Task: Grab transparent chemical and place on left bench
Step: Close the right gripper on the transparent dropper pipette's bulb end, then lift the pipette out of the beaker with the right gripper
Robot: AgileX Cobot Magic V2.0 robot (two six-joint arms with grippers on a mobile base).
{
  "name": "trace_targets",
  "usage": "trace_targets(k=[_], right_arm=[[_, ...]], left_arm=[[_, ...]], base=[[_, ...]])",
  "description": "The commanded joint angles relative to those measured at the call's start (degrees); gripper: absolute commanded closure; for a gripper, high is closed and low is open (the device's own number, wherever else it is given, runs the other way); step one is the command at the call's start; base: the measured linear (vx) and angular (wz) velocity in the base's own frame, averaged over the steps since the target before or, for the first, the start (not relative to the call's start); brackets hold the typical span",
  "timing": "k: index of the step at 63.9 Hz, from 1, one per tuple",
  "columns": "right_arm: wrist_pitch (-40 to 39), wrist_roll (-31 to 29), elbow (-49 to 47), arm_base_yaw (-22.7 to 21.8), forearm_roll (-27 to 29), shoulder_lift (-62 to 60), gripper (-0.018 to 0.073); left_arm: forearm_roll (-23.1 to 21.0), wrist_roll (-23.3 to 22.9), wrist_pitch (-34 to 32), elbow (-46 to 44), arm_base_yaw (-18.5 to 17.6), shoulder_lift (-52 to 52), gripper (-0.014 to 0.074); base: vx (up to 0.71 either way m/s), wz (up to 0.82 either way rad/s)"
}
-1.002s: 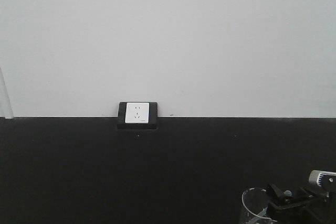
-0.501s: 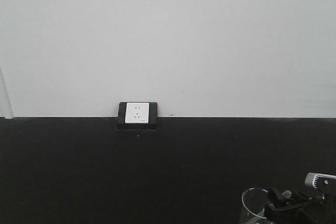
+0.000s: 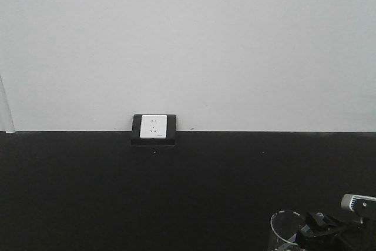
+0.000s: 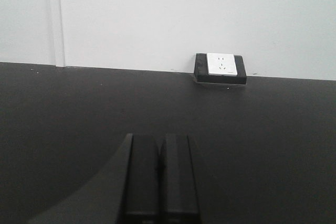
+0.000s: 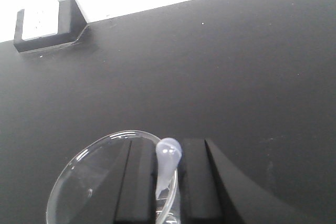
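The transparent pipette (image 5: pixel 168 157) stands in a clear glass beaker (image 5: pixel 89 182), its rounded bulb leaning on the rim. My right gripper (image 5: pixel 169 182) is closed on the bulb, with one black finger (image 5: pixel 140 182) seen through the glass and the other (image 5: pixel 197 182) outside the rim. In the front view the beaker (image 3: pixel 282 230) and right gripper (image 3: pixel 320 228) sit at the bottom right. My left gripper (image 4: pixel 159 177) is shut and empty, low over the black countertop (image 4: pixel 79 119). The left bench with white bins is out of view.
A white wall socket in a black housing (image 3: pixel 154 129) sits where the countertop meets the white wall; it also shows in the left wrist view (image 4: pixel 220 66) and the right wrist view (image 5: pixel 44 24). A pale vertical strip (image 3: pixel 6 110) runs up the wall at far left.
My right gripper has sunk a little beside the beaker and its outline has narrowed. The beaker, socket and left arm have not moved.
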Motion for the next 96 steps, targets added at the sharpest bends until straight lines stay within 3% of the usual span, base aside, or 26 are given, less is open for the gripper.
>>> trace_targets(k=[1,16,34,57,74,96], right_arm=[[-4.72,-0.27,-1.64,-0.01,0.01,-1.66,0.0358],[-4.79,-0.27,-1.64,-0.01,0.01,-1.66,0.0379],[-7.72,-0.27,-1.64,-0.01,-0.26,-1.66,0.0571],[-6.98,-0.31,-1.64,-0.01,-0.85,-8.74,0.0567],[5.03,0.42,-1.59,-0.01,-7.91,-24.8,0.0567],[15.98,1.45,-1.53,-0.01,-8.07,-41.02,0.0567]], left_arm=[[-0.04,-0.45,-4.49,0.93,-0.1,-1.1,0.06],[-0.04,-0.45,-4.49,0.93,-0.1,-1.1,0.06],[-0.04,-0.45,-4.49,0.93,-0.1,-1.1,0.06],[-0.04,-0.45,-4.49,0.93,-0.1,-1.1,0.06],[-0.04,-0.45,-4.49,0.93,-0.1,-1.1,0.06],[-0.04,-0.45,-4.49,0.93,-0.1,-1.1,0.06]], base=[[0.0,0.0],[0.0,0.0],[0.0,0.0],[0.0,0.0],[0.0,0.0],[0.0,0.0]])
